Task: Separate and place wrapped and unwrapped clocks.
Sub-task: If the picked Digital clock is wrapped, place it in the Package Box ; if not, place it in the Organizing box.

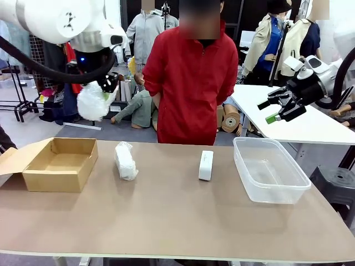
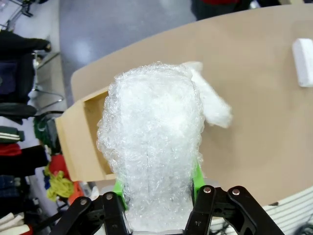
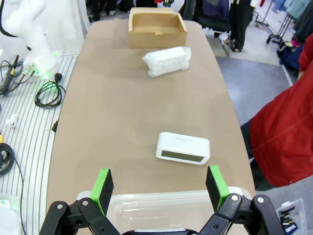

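We are gripping one wrapped clock [image 2: 151,142] in our left gripper [image 2: 156,188], raised above the table near the cardboard box [image 1: 52,180], its long axis running along the fingers and pointing down. We are judging it light, with soft, slippery wrap, so pinching across the narrow middle suits it. The second wrapped clock [image 1: 126,160] and the bare clock [image 1: 206,165] are lying lengthwise toward the person. Our right gripper [image 1: 280,111] is hanging open above the clear tub [image 1: 270,191].

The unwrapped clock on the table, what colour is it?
The unwrapped clock is white; the right wrist view shows it best.
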Available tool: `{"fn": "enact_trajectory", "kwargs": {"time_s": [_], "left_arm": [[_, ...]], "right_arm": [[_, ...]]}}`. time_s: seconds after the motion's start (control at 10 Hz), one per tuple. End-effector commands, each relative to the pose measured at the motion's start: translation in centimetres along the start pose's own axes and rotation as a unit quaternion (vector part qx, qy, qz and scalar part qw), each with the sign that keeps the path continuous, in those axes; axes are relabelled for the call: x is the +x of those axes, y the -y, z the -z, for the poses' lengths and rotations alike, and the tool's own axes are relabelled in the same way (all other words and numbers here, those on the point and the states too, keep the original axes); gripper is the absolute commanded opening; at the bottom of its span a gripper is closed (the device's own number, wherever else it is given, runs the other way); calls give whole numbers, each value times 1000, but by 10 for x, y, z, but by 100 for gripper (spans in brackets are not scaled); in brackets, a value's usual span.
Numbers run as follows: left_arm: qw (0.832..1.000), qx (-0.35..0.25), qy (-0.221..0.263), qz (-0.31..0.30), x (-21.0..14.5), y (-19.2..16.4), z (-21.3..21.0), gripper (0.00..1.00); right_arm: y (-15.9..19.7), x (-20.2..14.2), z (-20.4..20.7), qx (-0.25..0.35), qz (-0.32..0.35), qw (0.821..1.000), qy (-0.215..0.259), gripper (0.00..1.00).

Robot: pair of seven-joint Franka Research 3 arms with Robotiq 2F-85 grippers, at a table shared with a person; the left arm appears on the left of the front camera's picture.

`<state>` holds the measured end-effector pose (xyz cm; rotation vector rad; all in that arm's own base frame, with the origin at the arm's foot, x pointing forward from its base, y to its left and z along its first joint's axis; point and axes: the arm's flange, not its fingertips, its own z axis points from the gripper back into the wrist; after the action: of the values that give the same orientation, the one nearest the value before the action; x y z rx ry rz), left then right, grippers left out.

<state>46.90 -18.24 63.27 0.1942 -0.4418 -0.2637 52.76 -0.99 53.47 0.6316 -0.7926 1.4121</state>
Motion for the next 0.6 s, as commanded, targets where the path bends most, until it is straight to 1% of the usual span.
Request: {"fn": "enact_trajectory", "kwargs": {"time_s": [0.0,0.1,0.2,0.3,0.5], "left_arm": [[1000,21,6,6,-10,-13,10,0],[1000,21,1,-9,-12,-12,13,0],[999,18,-9,-36,-7,-6,11,0],[1000,17,-9,-2,-5,-12,15,0],[1000,17,-9,-2,-5,-12,15,0]], "right_arm": [[0,1,0,0,-1,1000,0,100],[0,1,0,0,-1,1000,0,100],[0,1,0,0,-1,1000,0,100],[0,1,0,0,-1,1000,0,100],[0,1,0,0,-1,1000,0,100]]}}
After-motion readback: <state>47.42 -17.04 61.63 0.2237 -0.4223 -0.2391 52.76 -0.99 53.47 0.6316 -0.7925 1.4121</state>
